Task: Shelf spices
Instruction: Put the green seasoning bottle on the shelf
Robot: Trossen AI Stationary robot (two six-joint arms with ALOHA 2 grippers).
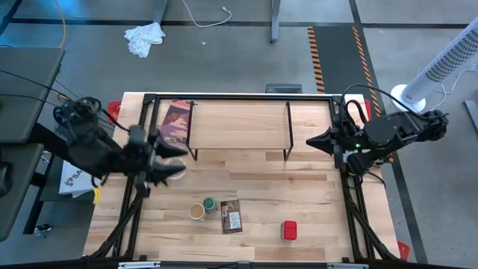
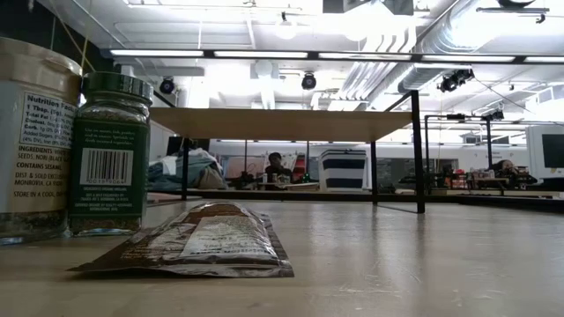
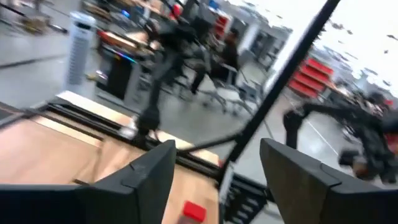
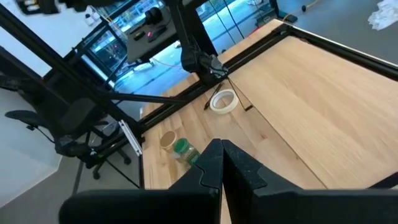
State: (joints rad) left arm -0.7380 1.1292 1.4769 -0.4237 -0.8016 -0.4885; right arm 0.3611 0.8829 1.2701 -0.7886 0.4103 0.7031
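The four spices stand near the table's near edge: the tan-lidded jar (image 1: pixel 196 211), the green-lidded jar (image 1: pixel 210 204), the flat orange-brown packet (image 1: pixel 231 215) and, to their right, the red square tin (image 1: pixel 289 230). The low view shows the tan-lidded jar (image 2: pixel 31 141), the green-lidded jar (image 2: pixel 110 154) and the packet (image 2: pixel 198 238) up close. The shelf (image 1: pixel 239 123) stands on its wire legs toward the far edge. My left gripper (image 1: pixel 178 161) is open, by the shelf's left end, far from the spices. My right gripper (image 1: pixel 314 140) is shut, at the shelf's right end.
A white tape roll (image 4: pixel 222 101) lies on the table beside my left gripper. A dark maroon packet (image 1: pixel 175 123) lies at the shelf's left end. The table's black frame (image 1: pixel 239 97) runs along its edges. Bare wood lies between the shelf and the spices.
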